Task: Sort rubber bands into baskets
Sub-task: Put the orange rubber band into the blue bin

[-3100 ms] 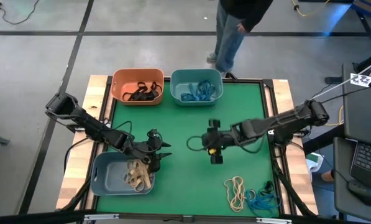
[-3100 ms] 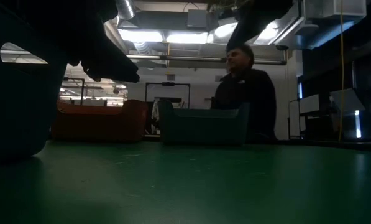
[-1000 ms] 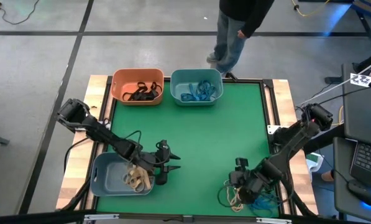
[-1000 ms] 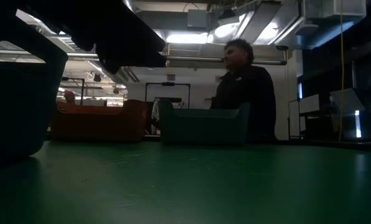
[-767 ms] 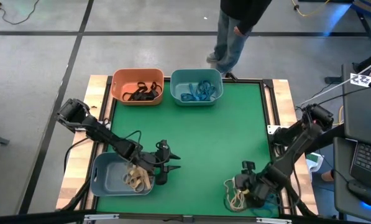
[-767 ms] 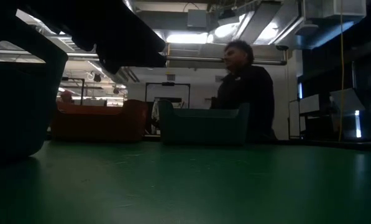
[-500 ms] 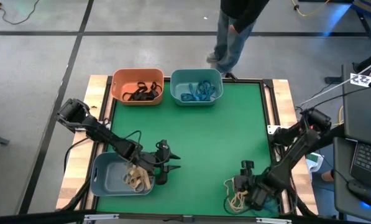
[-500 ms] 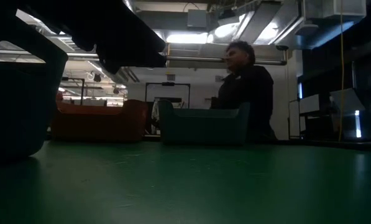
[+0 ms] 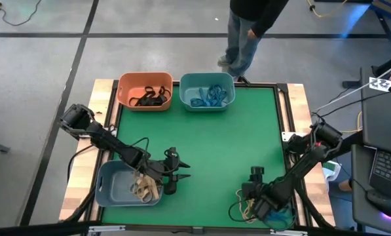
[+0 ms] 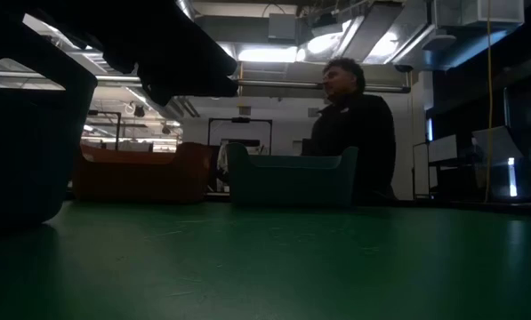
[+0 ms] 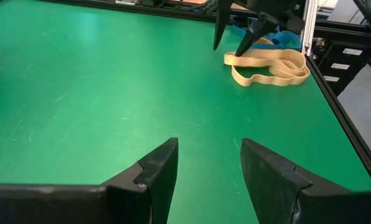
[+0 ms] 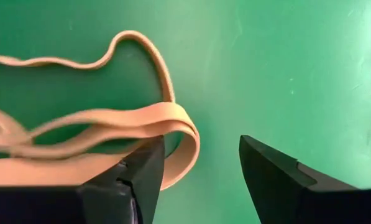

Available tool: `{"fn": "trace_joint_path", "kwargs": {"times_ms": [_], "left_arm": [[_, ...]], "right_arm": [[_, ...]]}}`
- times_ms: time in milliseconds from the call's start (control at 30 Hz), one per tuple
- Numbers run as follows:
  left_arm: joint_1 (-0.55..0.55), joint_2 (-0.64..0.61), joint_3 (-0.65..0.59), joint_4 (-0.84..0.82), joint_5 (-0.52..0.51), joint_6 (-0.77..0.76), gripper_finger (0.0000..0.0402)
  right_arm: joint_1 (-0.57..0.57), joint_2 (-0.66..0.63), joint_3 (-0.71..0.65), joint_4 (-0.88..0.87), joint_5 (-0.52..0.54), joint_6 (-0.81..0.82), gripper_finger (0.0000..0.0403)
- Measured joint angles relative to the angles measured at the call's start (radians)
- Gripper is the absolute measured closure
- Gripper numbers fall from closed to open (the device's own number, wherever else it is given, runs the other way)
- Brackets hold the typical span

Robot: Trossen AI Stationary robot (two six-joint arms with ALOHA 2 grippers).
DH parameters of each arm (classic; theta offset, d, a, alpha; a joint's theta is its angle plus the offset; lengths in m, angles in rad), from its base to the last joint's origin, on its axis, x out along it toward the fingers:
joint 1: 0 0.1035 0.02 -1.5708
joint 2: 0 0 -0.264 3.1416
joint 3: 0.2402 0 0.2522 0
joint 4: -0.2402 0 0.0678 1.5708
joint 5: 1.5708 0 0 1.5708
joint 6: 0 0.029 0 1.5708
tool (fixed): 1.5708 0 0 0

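At the lower right of the high view, the right gripper (image 12: 197, 171) hangs half open over the tan rubber bands (image 12: 98, 134) (the left gripper (image 11: 207, 171), beside the grey-blue basket (image 9: 110, 185), is open too).

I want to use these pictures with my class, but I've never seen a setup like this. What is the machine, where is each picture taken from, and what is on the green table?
Two dark robot arms work at a green table. One camera looks down from above, one sits at table height, and one rides on each wrist. At the far edge stand an orange basket holding black bands and a teal basket holding blue ones; a grey-blue basket near the left arm holds tan ones. Loose tan rubber bands and blue bands lie in the near right corner. The right gripper is open, low over a tan band; the left gripper waits open and empty by the grey-blue basket. A person stands behind.
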Motion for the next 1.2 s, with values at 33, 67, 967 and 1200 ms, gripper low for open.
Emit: {"fn": "trace_joint_path", "kwargs": {"times_ms": [33,67,967,1200], "left_arm": [[0.0,0.0,0.0,0.0,0.0,0.001,0.0231],[0.0,0.0,0.0,0.0,0.0,0.001,0.0231],[0.0,0.0,0.0,-0.001,0.0,0.004,0.0232],[0.0,0.0,-0.001,0.0,0.0,0.004,0.0231]], "right_arm": [[0.0,0.003,0.0,0.0,0.011,0.0,0.02],[0.002,0.005,0.0,0.001,0.017,0.0,0.0206],[0.002,-0.036,0.109,-0.083,0.02,-0.056,0.0401],[0.002,-0.062,0.22,-0.214,0.112,-0.058,0.0401]]}}
